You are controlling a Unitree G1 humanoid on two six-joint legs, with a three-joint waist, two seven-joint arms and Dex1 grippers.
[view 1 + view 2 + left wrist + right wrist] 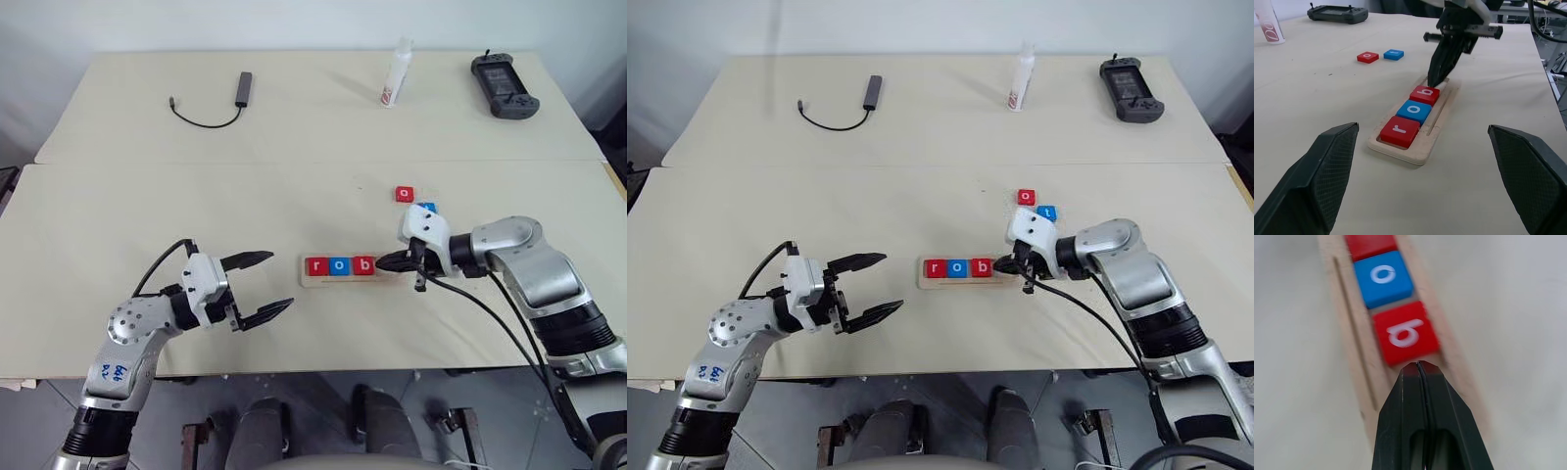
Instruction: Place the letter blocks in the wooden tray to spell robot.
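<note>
The wooden tray [315, 281] lies mid-table with three letter blocks in its groove: a red "r" [1399, 131], a blue "o" [1414, 110] and a red "b" [1405, 332]. My right gripper [1418, 364] is shut with nothing in it, its tips down in the groove right at the "b" block's outer edge. Two loose blocks, a red "o" [406, 193] and a blue one [1046, 211], rest on the table just beyond the right arm. My left gripper [274, 282] hovers open and empty to the left of the tray.
At the far side of the table lie a black cable with an adapter [242, 88], a white bottle [397, 73] and a black handheld controller [504, 86]. A seam [294, 162] crosses the tabletop between them and the tray.
</note>
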